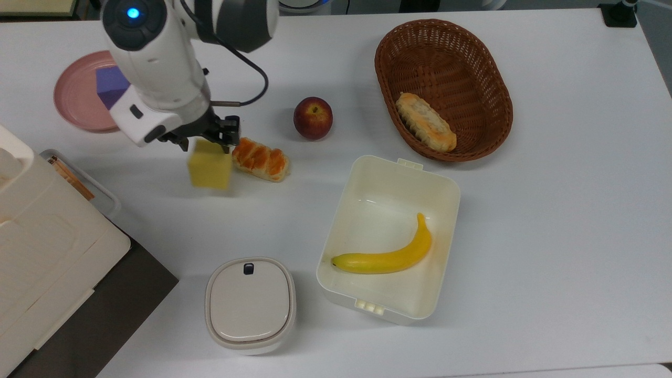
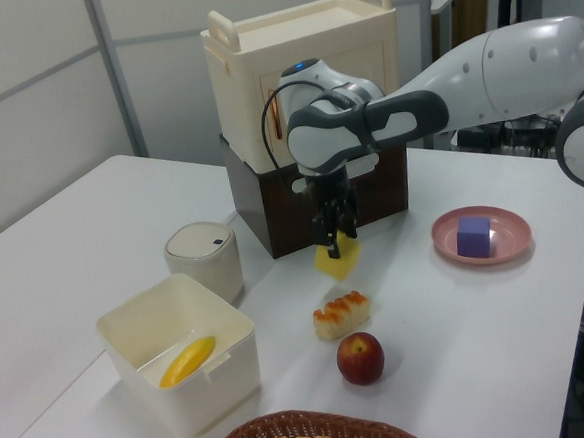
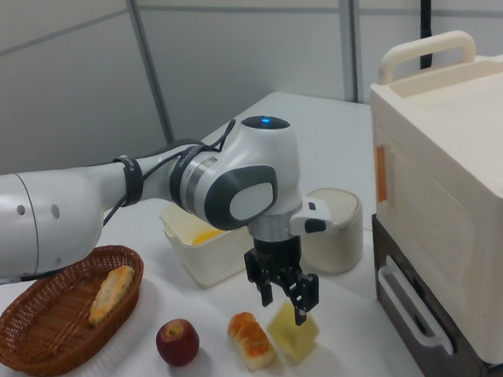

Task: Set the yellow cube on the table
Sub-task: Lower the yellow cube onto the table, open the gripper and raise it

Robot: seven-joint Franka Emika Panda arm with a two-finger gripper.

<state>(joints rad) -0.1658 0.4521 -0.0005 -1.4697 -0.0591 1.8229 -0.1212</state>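
You are in the releasing step: your gripper (image 1: 210,140) is opening above the yellow cube (image 1: 210,169) and has let it go, so it is falling to the table (image 1: 551,210). In the top view the cube is just beside the orange bread roll (image 1: 261,158), on the top view's left of it. I think the next move is to pull back up and away. The cube looks soft like foam, with sharp corners and plain sides. The table is smooth and white. Far back, the purple cube (image 1: 109,85) sits on the round pink plate (image 1: 73,100).
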